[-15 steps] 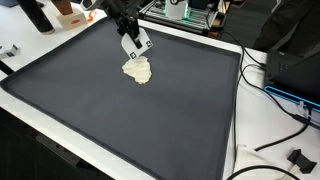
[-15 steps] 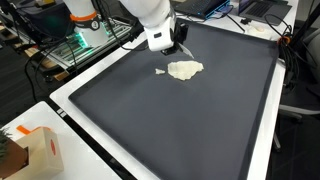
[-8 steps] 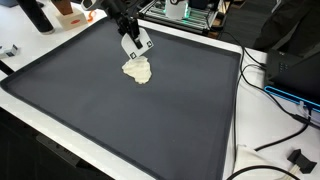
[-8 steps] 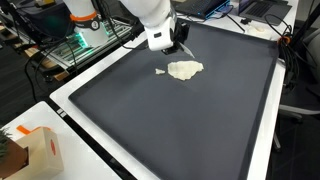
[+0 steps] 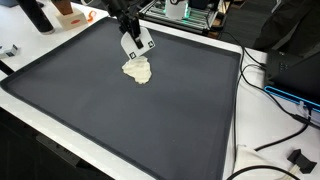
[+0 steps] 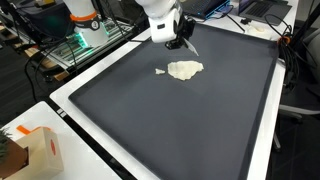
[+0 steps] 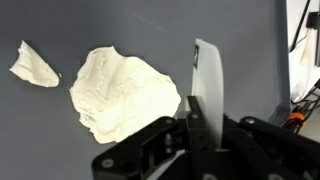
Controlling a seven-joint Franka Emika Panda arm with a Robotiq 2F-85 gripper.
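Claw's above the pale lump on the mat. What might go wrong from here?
The claw sits off toward one edge of the pale lump, so a straight descent may catch only its rim or tear it. The small scrap lies apart from the lump on the mat and might get left behind.

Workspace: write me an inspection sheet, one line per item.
Surface: dark mat lying flat on a white table.
Job's things: pale crumpled lump; a small scrap lies apart beside it.
Clutter: box off the mat's corner.
Grippers: gripper hangs close above the lump; shut on a thin white piece.
Cables: black cables loose on the table beside the mat.
Surroundings: electronics behind the table.
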